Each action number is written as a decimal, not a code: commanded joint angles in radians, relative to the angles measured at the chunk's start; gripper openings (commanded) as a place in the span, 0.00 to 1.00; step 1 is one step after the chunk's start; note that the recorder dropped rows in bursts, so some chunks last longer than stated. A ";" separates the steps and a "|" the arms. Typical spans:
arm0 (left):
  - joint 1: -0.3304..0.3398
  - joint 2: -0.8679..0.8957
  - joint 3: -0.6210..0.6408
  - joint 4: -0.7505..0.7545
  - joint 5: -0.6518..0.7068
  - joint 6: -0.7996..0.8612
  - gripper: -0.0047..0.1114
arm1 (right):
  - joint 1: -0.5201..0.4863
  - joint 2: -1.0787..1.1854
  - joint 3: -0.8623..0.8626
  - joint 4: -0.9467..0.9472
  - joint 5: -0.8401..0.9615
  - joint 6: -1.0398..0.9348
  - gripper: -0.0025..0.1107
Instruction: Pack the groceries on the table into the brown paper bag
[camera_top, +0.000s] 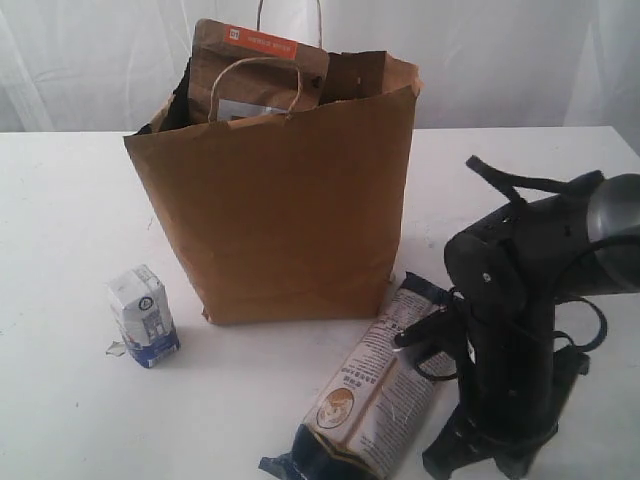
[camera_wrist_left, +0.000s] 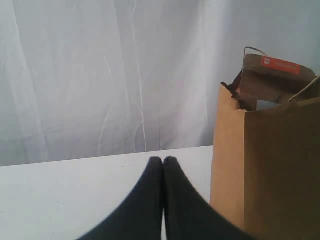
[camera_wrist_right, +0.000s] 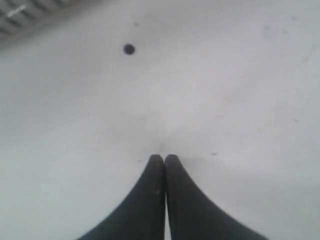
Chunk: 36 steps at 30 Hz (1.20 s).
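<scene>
White table (camera_top: 70, 200) is taking up pretty much the whole scene, with a white curtain (camera_wrist_left: 100, 75) hanging behind it.

Starting at the left: the left gripper (camera_wrist_left: 163, 161) isn't showing up in the exterior view, but its own camera is showing both black fingers pressed together with nothing between them, so it's closed and empty. It's hovering over bare tabletop with the bag standing close by.

Next, the small white-blue carton (camera_top: 145, 315) is standing upright on the table, off the bag's front left corner and clear of it.

In the middle, the brown paper bag (camera_top: 285, 220) is standing upright with its ragged rim open. The brown orange-striped pouch (camera_top: 255, 55) is sitting inside, its top sticking out above the rim, and a cord handle (camera_top: 250, 68) is looping in front of it.

Right of that, the long dark-blue packet (camera_top: 375, 395) is lying flat on the table, label up, its far end just beside the bag's front right corner.

Far right, the right arm (camera_top: 520, 320) is bending down beside the packet; can't tell whether it's touching it. The right gripper (camera_wrist_right: 164, 159) is also closed on nothing, pointing at plain tabletop with a dark spot (camera_wrist_right: 129, 49) on it.
</scene>
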 joint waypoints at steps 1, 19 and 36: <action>0.003 0.003 -0.004 -0.016 0.006 -0.002 0.04 | -0.001 -0.142 0.008 -0.002 -0.092 0.021 0.02; 0.003 0.003 -0.004 -0.016 0.004 -0.002 0.04 | 0.070 -0.012 0.005 1.222 -0.436 -0.910 0.02; 0.003 0.003 -0.004 -0.016 0.008 -0.002 0.04 | 0.070 -0.025 0.005 0.245 -0.274 -0.070 0.02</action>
